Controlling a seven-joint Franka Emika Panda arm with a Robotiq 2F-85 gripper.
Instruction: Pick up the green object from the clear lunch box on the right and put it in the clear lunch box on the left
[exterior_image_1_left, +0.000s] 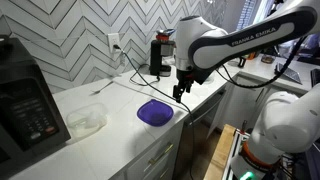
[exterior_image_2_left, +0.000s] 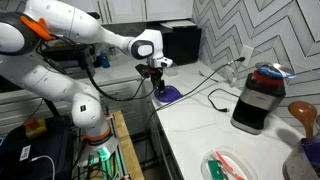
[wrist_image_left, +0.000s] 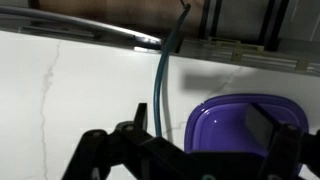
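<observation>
My gripper hangs just above the white counter beside a purple bowl; it shows in both exterior views. In the wrist view the two dark fingers are spread with nothing between them, and the purple bowl lies under them. One clear lunch box sits further along the counter, and I cannot see what it holds. Another clear lunch box, at the bottom edge of an exterior view, holds red pieces and a green object. It is far from the gripper.
A black appliance stands at the counter's end. A dark red-topped machine and its cable are near the tiled wall. A metal spoon is by the lunch box. The counter edge is close to the bowl.
</observation>
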